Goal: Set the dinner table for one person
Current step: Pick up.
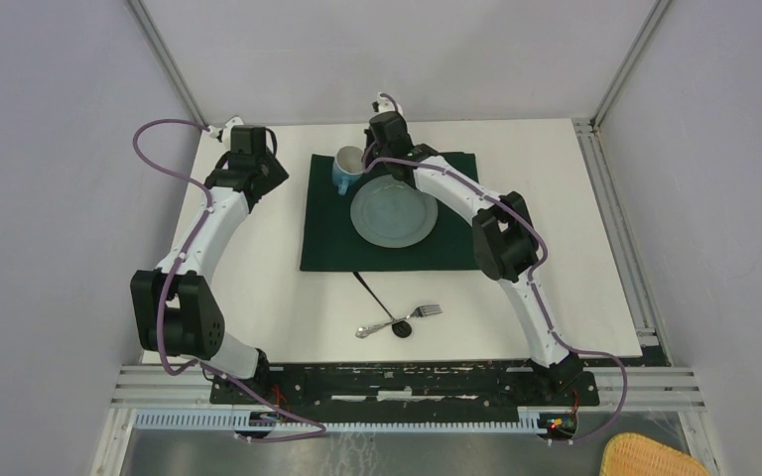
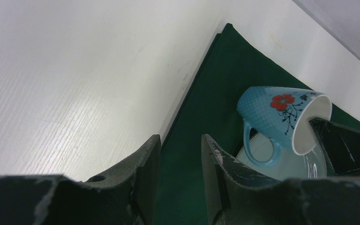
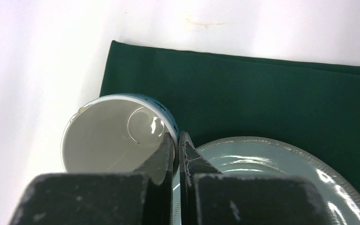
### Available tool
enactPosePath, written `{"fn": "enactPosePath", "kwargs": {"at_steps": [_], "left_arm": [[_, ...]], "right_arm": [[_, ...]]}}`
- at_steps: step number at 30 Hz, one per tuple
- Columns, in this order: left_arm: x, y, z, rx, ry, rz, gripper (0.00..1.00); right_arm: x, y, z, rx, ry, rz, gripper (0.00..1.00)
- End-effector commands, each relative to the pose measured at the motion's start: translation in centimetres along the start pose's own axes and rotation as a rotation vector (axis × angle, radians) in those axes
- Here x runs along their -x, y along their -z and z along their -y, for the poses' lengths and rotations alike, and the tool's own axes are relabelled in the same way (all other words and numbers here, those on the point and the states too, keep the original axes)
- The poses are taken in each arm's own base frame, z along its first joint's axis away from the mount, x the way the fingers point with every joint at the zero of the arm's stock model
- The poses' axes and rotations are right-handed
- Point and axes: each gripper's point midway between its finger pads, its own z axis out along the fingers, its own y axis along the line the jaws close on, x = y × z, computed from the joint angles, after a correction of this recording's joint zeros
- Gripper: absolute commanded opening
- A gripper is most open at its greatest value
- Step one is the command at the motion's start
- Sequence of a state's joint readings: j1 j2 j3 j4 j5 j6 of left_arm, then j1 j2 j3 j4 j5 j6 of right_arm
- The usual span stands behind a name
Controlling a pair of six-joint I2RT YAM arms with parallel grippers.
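Observation:
A blue flowered mug (image 1: 347,169) (image 2: 267,110) (image 3: 108,136) hangs tilted over the far left part of the dark green cloth (image 1: 332,243) (image 2: 215,84) (image 3: 262,89), its handle down by the plate's rim. My right gripper (image 1: 365,159) (image 3: 176,135) is shut on the mug's rim, one finger inside and one outside. A pale blue-green plate (image 1: 394,213) (image 2: 290,164) (image 3: 272,159) lies on the cloth. My left gripper (image 1: 270,171) (image 2: 180,138) stands open and empty above the cloth's left edge, left of the mug. All rests on the white dinner table (image 1: 258,297) (image 2: 75,70) (image 3: 51,56).
A fork (image 1: 425,311) and a thin black spoon (image 1: 372,290) lie on the table in front of the cloth. A wicker basket (image 1: 650,456) sits off the table at the bottom right. Metal rails frame the table's right and near edges.

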State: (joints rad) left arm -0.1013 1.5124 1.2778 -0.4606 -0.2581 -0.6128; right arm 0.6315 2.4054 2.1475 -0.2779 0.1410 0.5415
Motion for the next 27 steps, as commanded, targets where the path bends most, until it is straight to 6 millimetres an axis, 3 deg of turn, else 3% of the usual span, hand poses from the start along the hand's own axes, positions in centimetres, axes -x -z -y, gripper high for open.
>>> {"fn": "enactPosePath", "kwargs": {"at_steps": [1,15,27], "left_arm": [[0.8,-0.2,0.7,-0.031,0.016,0.027,0.45],[0.8,-0.3,0.8,-0.039,0.016,0.025,0.45],[0.5,-0.4,1.4,-0.067,0.032,0.017,0.45]], "right_arm": [[10.2,4.7,-1.4,0.057,-0.066,0.240,0.00],[13.2,6.3,5.2,-0.078,-0.096,0.306,0.00],[14.8,9.5,11.1,-0.214,-0.073,0.317,0.00]]}}
